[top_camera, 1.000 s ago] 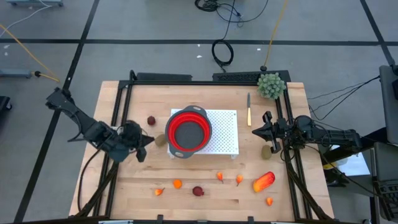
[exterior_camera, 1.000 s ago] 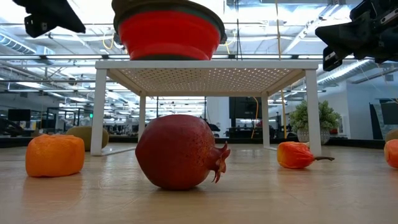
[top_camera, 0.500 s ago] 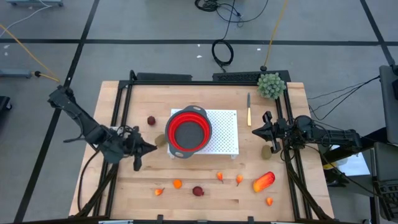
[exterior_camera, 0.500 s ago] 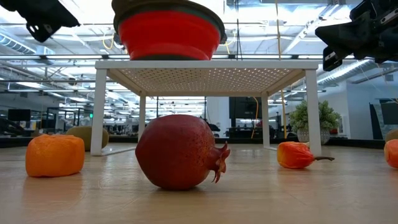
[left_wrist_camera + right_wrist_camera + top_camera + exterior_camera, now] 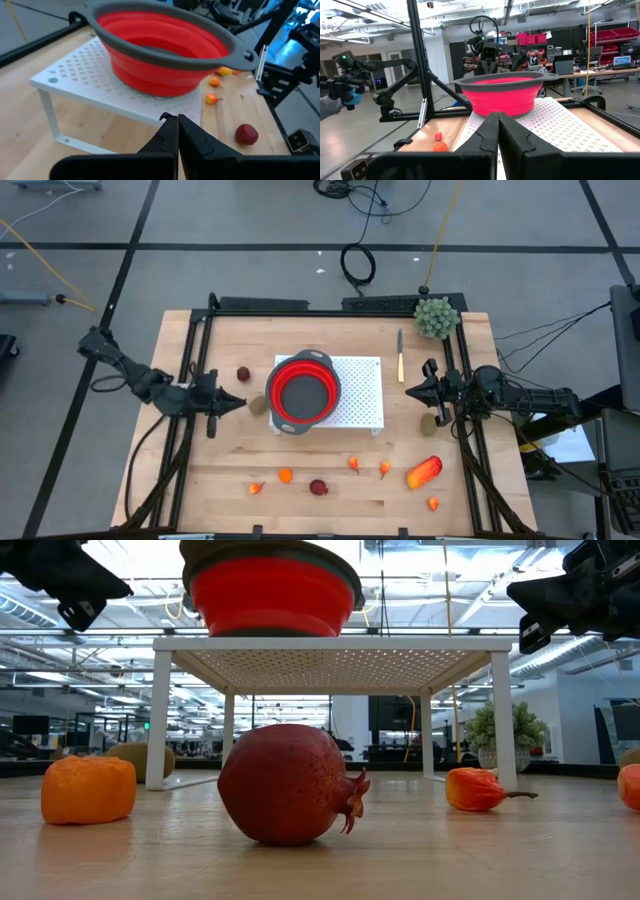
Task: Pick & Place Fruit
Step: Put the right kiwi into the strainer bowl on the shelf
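Observation:
Toy fruit lies on the wooden table: a brown kiwi (image 5: 258, 406) by the rack's left leg, another kiwi (image 5: 429, 421) under my right arm, dark red balls (image 5: 243, 374) (image 5: 318, 487), small orange bits (image 5: 285, 475) (image 5: 384, 469) and a red-orange oblong (image 5: 424, 471). A red collapsible bowl (image 5: 302, 390) stands on a white perforated rack (image 5: 362, 392). My left gripper (image 5: 240, 402) (image 5: 177, 119) is shut and empty, hovering just left of the first kiwi. My right gripper (image 5: 405, 389) (image 5: 497, 116) is shut and empty at the rack's right side.
A green bushy ball (image 5: 436, 317) sits at the far right corner. A slim knife (image 5: 400, 355) lies right of the rack. In the low view the dark red ball (image 5: 290, 783) and an orange piece (image 5: 88, 790) lie near the near edge. Black frame rails (image 5: 190, 380) flank the table.
My left arm has stayed beside the rack's left side and turned its wrist. Its gripper has come down a little and stays shut next to the kiwi. No fruit has moved.

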